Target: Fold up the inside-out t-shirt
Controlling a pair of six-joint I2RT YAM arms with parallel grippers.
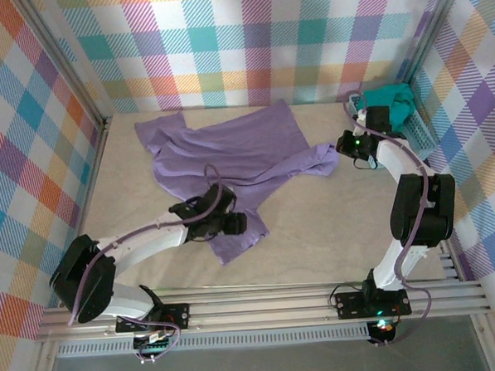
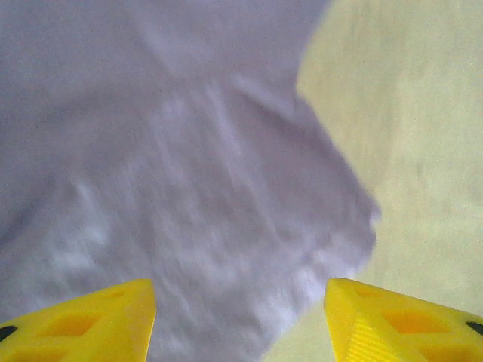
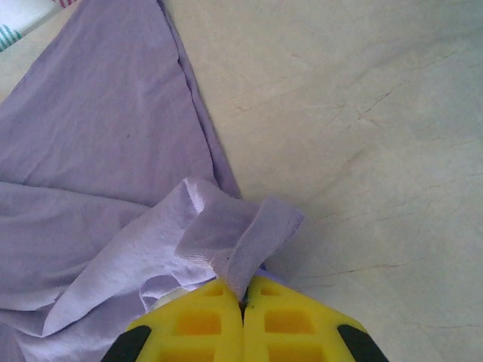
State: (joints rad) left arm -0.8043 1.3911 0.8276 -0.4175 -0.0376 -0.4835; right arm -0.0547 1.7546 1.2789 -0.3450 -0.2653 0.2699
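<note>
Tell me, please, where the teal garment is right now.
In the top view, the teal garment lies in the far right corner, on the pale blue basket, right of the purple t-shirt.

Left gripper [image 2: 240, 324] part open above the shirt [image 2: 173, 166]
The lilac cloth looks blurred and softly wrinkled, and its curved edge ends in a rounded corner. Just right of the shirt lies the pale table [image 2: 423, 136]. One yellow fingertip [image 2: 90, 324] stands over the shirt, the other beside its edge.
</note>
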